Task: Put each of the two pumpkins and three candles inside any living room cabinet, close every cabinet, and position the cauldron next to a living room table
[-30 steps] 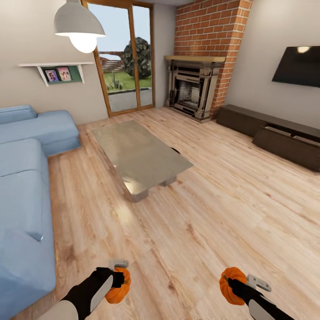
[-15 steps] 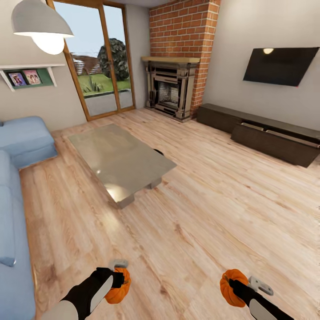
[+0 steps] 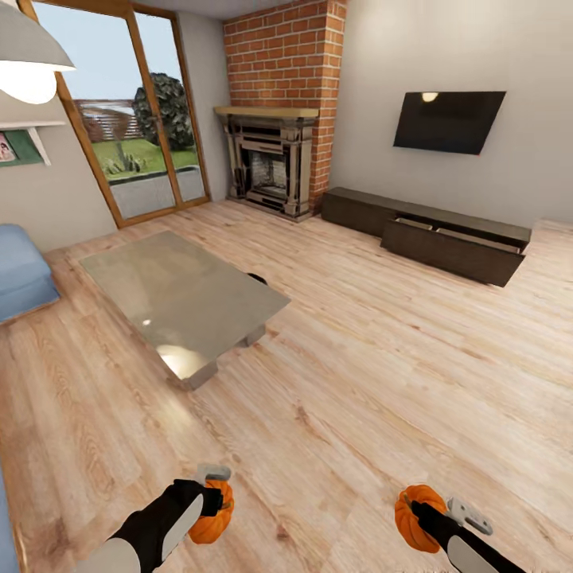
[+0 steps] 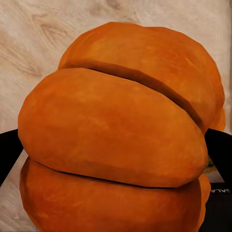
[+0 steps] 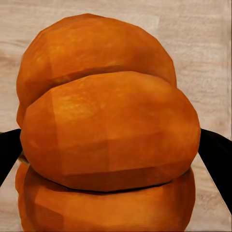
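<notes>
Each gripper carries an orange ribbed pumpkin low over the wood floor. My left gripper (image 3: 212,503) is shut on one pumpkin (image 3: 215,521) (image 4: 116,130), and my right gripper (image 3: 418,509) is shut on the other pumpkin (image 3: 410,519) (image 5: 111,130). The long dark brown cabinet (image 3: 358,208) runs along the far right wall under the TV, with a drawer (image 3: 446,245) pulled out. The grey coffee table (image 3: 179,290) stands left of centre. A black sliver, perhaps the cauldron (image 3: 256,278), peeks from behind the table's far edge. The candles are out of view.
A brick fireplace (image 3: 270,163) fills the far corner, beside glass doors (image 3: 119,135). A black TV (image 3: 446,119) hangs on the right wall. A blue sofa (image 3: 20,274) shows at the left edge. Bare wood floor (image 3: 382,358) stretches between me and the cabinet.
The head view has swung to the right, so table, sofa and fireplace slid left and the whole cabinet came into view. Both arms keep their pumpkins in the same pose.
</notes>
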Robot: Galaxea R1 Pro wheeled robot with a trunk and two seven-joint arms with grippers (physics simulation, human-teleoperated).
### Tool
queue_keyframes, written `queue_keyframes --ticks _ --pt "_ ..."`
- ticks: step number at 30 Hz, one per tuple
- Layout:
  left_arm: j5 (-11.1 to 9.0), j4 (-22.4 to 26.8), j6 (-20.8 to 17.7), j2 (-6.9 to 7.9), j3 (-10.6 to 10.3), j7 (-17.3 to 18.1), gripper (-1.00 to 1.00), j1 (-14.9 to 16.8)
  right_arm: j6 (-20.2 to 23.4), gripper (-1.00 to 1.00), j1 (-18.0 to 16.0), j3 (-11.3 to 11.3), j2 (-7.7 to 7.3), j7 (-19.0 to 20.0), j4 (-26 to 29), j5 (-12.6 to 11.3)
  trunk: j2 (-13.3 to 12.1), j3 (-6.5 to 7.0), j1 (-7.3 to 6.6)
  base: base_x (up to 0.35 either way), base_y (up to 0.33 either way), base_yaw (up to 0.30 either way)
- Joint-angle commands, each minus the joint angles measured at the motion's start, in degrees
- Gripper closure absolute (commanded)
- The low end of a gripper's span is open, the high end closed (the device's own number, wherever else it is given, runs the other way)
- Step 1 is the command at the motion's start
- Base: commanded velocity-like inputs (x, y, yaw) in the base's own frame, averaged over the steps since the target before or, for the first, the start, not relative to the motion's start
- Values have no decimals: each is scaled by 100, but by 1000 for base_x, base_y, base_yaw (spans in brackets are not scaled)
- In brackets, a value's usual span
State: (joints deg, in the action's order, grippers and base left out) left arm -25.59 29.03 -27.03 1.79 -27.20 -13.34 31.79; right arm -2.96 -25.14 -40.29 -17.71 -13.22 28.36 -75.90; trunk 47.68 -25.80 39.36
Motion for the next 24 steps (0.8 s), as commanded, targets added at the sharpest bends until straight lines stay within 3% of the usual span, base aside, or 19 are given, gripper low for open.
queue_keyframes --ticks 1,17,24 --pt "-60 15 -22 11 -48 -55 100 3 -29 100 -8 -49 -6 -37 -25 -51 5 -2 1 0 0 -261" --pt "-60 15 -22 21 -51 -51 100 3 -19 100 -8 -49 -13 -32 -76 -57 5 75 1 2 7 -260" --pt "-60 15 -22 23 -55 -47 100 3 -19 100 -8 -49 -6 -7 -76 -60 5 110 1 174 158 -258"
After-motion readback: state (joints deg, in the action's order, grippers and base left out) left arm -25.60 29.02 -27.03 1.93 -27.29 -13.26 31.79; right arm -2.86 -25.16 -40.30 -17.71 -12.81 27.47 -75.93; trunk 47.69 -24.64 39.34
